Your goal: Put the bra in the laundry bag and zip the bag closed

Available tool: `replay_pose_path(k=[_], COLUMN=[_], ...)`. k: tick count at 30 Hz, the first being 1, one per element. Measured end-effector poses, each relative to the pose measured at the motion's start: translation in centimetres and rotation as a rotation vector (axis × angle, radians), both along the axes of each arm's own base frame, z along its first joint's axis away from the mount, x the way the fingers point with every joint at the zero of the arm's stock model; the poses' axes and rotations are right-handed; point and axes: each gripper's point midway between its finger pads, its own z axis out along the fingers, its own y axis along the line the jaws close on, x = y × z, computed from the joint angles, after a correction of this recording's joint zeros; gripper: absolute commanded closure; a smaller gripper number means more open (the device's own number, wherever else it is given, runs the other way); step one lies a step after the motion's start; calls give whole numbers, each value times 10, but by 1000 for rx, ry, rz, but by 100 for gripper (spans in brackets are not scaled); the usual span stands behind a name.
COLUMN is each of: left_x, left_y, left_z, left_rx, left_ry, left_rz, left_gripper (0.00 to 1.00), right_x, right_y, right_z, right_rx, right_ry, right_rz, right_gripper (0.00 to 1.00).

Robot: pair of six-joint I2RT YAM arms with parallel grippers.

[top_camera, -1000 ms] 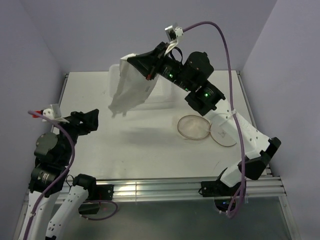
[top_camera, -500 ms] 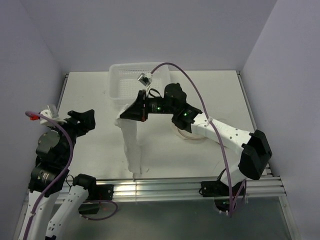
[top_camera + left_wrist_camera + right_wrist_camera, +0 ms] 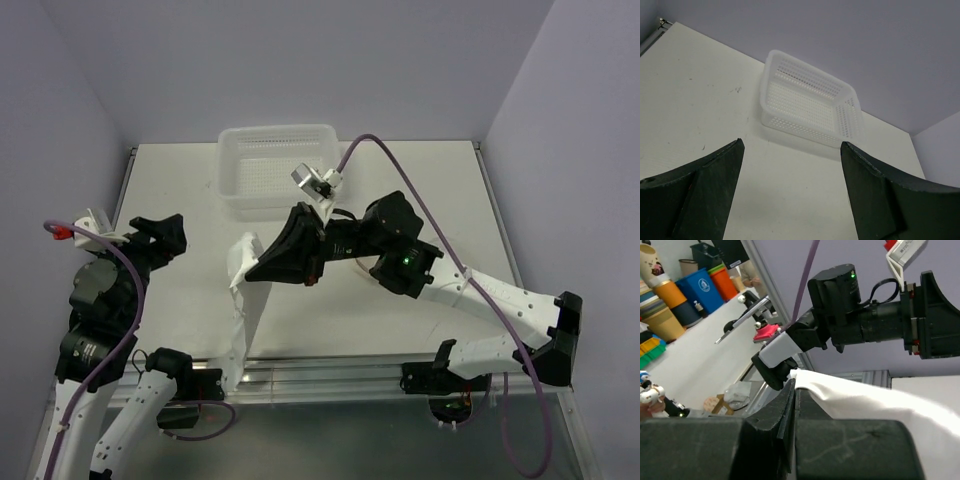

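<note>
Right gripper (image 3: 252, 272) is clamped on the bra (image 3: 241, 300), which dangles lengthwise below it toward the desk (image 3: 180, 180). Left gripper (image 3: 791, 146) gapes wide open.

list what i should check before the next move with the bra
1. Right tool shut on the bra: ok.
2. Bra's lower end free of the table: cannot tell.
3. Laundry bag located: ok, partly visible behind the right arm.
4. Left tool open, nothing in it: ok.
5. White basket apart from both arms: ok.
</note>
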Motion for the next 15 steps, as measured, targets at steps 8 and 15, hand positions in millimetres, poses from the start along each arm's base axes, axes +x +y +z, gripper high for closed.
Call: replay_pose_path(k=[8, 15], left_x=[7, 30], left_y=[-3, -23], left_z=[-1, -38], left_rx=[-18, -61], left_ry=[-3, 78], left_rz=[-3, -57], left_gripper=[16, 16], right_x=[70, 203], right_y=[22, 32], right_z=[-74, -235], right_rx=[-99, -411], right_ry=[36, 349], right_rz=[-73, -262], right_gripper=[100, 82])
